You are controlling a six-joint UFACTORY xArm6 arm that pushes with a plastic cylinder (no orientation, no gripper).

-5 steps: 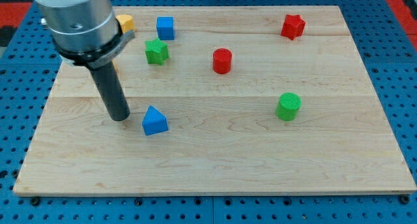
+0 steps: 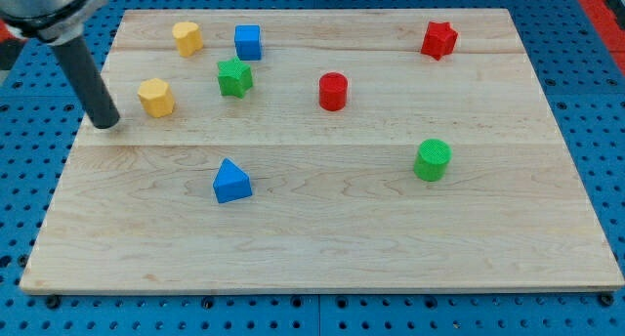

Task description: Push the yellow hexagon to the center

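My tip (image 2: 105,123) is seen near the left edge of the wooden board (image 2: 322,248), at the lower end of the dark rod, which slants up toward the view's top left corner. Nothing is grasped or clenched, since the arm ends in a bare rod; the tip is not touching any block.

Just to the right of the tip, and slightly toward the view's top, the yellow hexagon (image 2: 155,97) is found, near the tip but apart from it, in the board's left part and well to the left of the board's middle. Farther toward the view's top and a little more to the right, a second yellow block (image 2: 187,37) is placed close to the board's top edge; its shape is roughly a heart, though it cannot be made out with certainty.

Right of the tip and toward the view's bottom, a blue triangular block (image 2: 231,182) is located. Toward the top right of the tip, a green star-like block (image 2: 234,77) is seen, with a blue cube (image 2: 248,41) just above it.

Farther right, a red cylinder (image 2: 333,91) is set near the board's middle. Well away from the tip, a green cylinder (image 2: 432,159) is placed on the right, and a red star (image 2: 438,39) sits near the top right corner.
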